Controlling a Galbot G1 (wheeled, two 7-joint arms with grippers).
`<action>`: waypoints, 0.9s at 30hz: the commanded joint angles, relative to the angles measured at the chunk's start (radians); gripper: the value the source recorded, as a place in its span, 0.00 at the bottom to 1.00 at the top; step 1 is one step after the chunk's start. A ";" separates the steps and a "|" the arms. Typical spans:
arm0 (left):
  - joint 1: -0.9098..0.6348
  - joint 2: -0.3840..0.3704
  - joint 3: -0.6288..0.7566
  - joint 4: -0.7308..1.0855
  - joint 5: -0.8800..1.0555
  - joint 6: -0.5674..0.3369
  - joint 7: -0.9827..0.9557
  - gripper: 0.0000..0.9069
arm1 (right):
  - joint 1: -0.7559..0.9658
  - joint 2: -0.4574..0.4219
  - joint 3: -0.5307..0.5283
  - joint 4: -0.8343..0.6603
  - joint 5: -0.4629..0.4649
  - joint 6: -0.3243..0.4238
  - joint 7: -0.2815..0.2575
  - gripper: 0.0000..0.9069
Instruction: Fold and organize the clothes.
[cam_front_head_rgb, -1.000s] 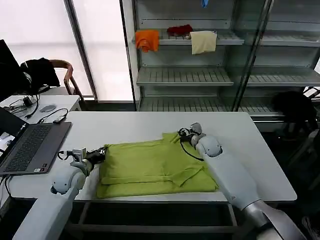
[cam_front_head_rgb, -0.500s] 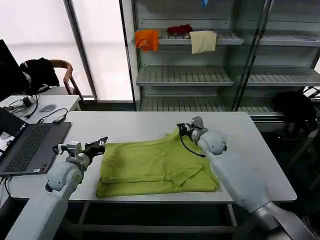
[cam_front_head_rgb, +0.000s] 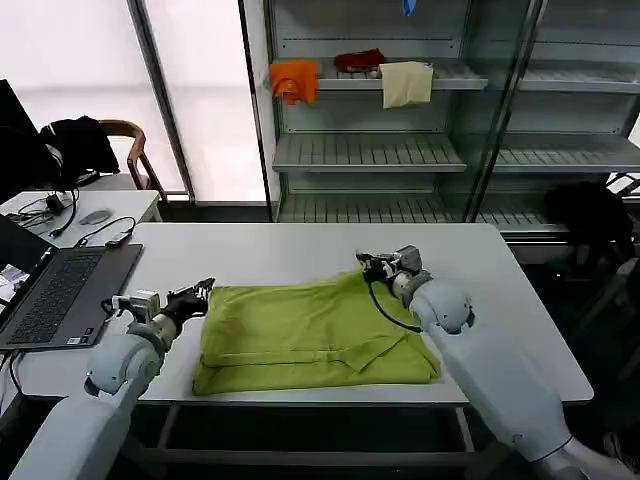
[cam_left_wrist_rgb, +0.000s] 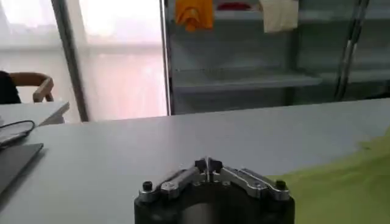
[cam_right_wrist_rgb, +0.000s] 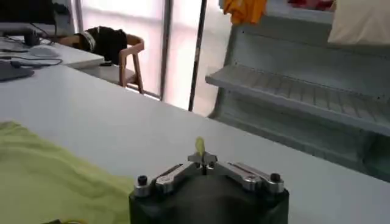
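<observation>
The folded T-shirt (cam_front_head_rgb: 312, 335) lies between both closed grippers, left gripper (cam_front_head_rgb: 203, 291) empty, while the right wrist view shows the right gripper (cam_right_wrist_rgb: 202, 159) pinching a green scrap.

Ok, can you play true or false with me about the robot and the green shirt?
1. The lime-green T-shirt lies on the white table. True.
2. The right hand is pinching a bit of the T-shirt's far edge. True.
3. The left hand is holding the laptop. False: it is shut on nothing, just off the T-shirt's left edge.
4. The orange cloth is on the table. False: it hangs over a shelf behind the table.
5. The laptop sits open on the robot's left side of the table. True.
</observation>
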 joint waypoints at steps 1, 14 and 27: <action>-0.048 -0.049 0.022 0.143 0.108 0.007 0.025 1.00 | -0.039 -0.017 0.009 0.048 0.006 0.001 0.005 0.00; -0.097 -0.070 0.041 0.216 0.119 0.029 0.037 0.02 | -0.017 0.004 -0.007 0.000 -0.014 0.002 0.004 0.00; -0.080 -0.050 0.060 0.179 0.107 0.006 0.044 0.00 | 0.012 0.022 -0.027 -0.036 -0.015 0.003 0.010 0.00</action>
